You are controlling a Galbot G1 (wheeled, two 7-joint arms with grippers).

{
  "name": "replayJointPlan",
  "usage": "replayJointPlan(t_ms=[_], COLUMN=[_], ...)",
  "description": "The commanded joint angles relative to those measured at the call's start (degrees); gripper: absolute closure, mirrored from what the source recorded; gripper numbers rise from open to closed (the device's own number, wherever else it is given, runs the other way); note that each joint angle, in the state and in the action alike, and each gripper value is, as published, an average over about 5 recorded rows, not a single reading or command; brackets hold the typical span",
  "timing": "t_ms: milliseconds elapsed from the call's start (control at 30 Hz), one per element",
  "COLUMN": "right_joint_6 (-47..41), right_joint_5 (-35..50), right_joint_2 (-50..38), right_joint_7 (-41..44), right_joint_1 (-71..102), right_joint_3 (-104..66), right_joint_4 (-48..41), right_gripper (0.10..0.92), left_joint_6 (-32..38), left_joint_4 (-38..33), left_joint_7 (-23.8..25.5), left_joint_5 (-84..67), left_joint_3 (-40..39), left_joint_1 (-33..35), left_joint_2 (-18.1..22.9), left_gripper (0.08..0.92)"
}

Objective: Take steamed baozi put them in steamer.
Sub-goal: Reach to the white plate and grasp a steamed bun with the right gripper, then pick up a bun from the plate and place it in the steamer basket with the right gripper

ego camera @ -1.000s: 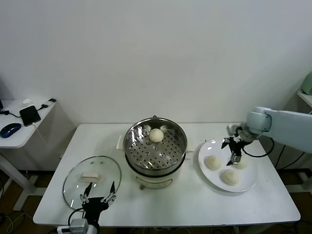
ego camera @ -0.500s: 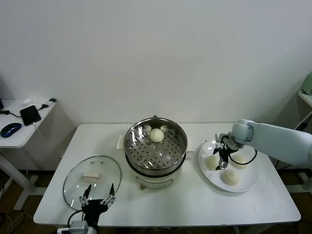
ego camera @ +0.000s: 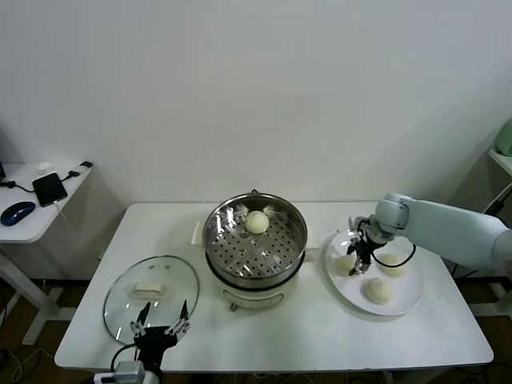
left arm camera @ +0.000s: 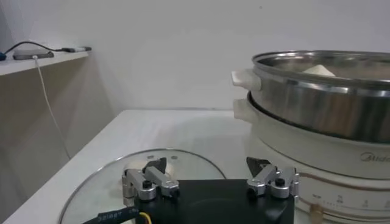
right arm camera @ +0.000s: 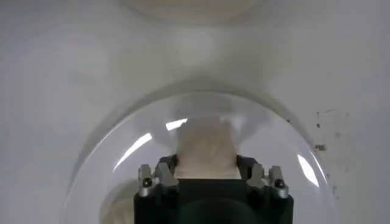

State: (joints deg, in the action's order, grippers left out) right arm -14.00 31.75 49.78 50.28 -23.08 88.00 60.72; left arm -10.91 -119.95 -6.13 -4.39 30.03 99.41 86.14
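Reading "Midea" on steamer base; right end effector straddling baozi.

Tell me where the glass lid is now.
In the head view the lid lies flat on the table's near left part, beside the steamer, just beyond the left gripper.

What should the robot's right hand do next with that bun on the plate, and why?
Probably close the fingers and lift. The right gripper is down over the left bun on the plate, and the wrist view shows a finger on each side of it. One bun already sits in the steamer, so this one likely goes there next. The left gripper waits by the glass lid.
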Motion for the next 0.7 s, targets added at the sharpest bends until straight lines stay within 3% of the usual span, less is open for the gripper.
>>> replayJointPlan(t_ms=[33,233,367,567,700], right_joint_6=[2.4,2.8,-1.0,-9.2,-12.4], right_joint_5=[3.8,16.2,27.5,37.5,39.3], right_joint_2=[1.4,6.4,12.0,20.9,26.0], right_joint_7=[7.7,12.3,10.2,0.2,-4.7], right_joint_1=[-17.4,-38.5,-46.8,-44.1,-37.7], right_joint_3=[9.4,18.5,18.3,11.7,9.8], right_joint_4=[1.6,6.3,12.3,19.3,20.6], right_gripper=[0.379,0.38,0.38,0.38,0.381], left_joint_6=[-0.5,-1.3,-1.6,-1.7,-1.5], left_joint_4=[-0.3,-1.5,-2.2,-2.8,-3.2], left_joint_7=[0.0,0.2,0.3,0.3,0.3], left_joint_5=[0.0,-0.1,-0.1,-0.1,-0.2], left_joint_3=[-0.1,-0.5,-0.8,-1.6,-1.7], left_joint_1=[0.0,-0.1,-0.2,-0.4,-0.2], left_joint_2=[0.0,-0.3,-0.6,-0.8,-1.1], left_gripper=[0.177,0.177,0.177,0.177,0.177])
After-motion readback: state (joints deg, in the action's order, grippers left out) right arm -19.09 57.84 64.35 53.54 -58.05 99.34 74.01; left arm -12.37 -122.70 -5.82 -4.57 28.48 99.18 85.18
